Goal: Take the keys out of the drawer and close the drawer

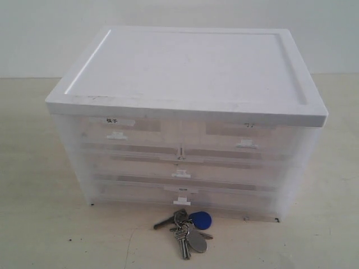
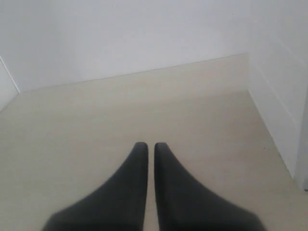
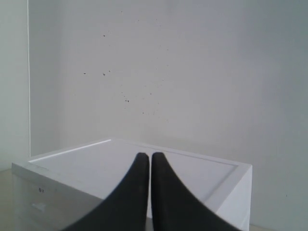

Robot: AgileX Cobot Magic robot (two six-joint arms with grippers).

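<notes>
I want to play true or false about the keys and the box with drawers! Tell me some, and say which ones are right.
1. The keys lie on the table in front of the drawer box. True.
2. One drawer is pulled out. False: all the drawers look shut.
3. The key fob is red. False: the fob is blue.
4. The box has a white top. True.
5. The keys hang from the left tool. False: the left tool is shut and holds nothing.
</notes>
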